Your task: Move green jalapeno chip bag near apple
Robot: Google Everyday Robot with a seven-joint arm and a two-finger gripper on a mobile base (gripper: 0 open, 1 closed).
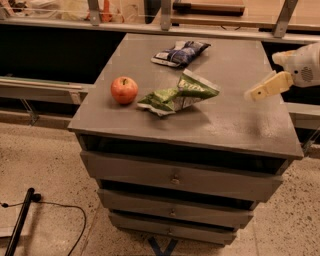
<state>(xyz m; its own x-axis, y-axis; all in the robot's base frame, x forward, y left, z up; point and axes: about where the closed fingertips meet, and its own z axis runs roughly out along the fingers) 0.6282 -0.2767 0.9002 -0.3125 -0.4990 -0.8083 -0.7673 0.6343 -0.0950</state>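
The green jalapeno chip bag (pixel 179 94) lies crumpled on the grey cabinet top (pixel 235 120), near the middle. The apple (pixel 124 90) stands just left of it, a small gap from the bag's left tip. My gripper (pixel 262 76) hangs at the right edge of the cabinet top, well to the right of the bag and a little above the surface. Its fingers are apart and hold nothing.
A dark blue-and-white snack bag (pixel 181 52) lies at the back of the top. The cabinet has several drawers (pixel 175 177) below. A counter with rails (pixel 165 15) runs behind. A black pole and cable (pixel 22 220) lie on the floor at left.
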